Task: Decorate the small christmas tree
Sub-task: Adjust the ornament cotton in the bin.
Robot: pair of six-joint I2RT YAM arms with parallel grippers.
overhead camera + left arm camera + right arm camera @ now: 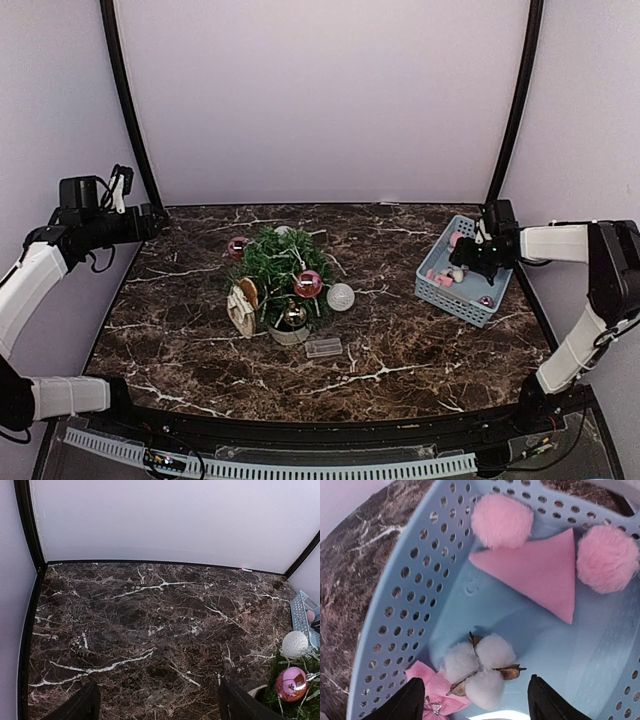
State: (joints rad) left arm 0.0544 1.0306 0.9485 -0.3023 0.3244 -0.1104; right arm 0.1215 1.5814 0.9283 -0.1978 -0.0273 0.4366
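The small christmas tree (280, 268) stands mid-table in a pale pot (290, 336). On it hang a pink bauble (308, 284), a dark gold bauble (292, 316) and a beige ornament (243, 300). In the left wrist view the tree (300, 700) shows at the lower right with the pink bauble (291, 684). My right gripper (477, 705) is down inside the blue basket (405, 605), open, with a white cotton boll (482, 667) lying between its fingers (407, 702), untouched. My left gripper (160, 707) hangs open and empty over bare marble at the far left (150, 222).
The basket (462, 272) also holds two pink pompoms (502, 520), a pink felt triangle (535, 570) and a pink bow (432, 690). A white ball (341, 296) lies beside the tree, a second pink bauble (238, 248) behind it, a clear plastic piece (323, 347) in front.
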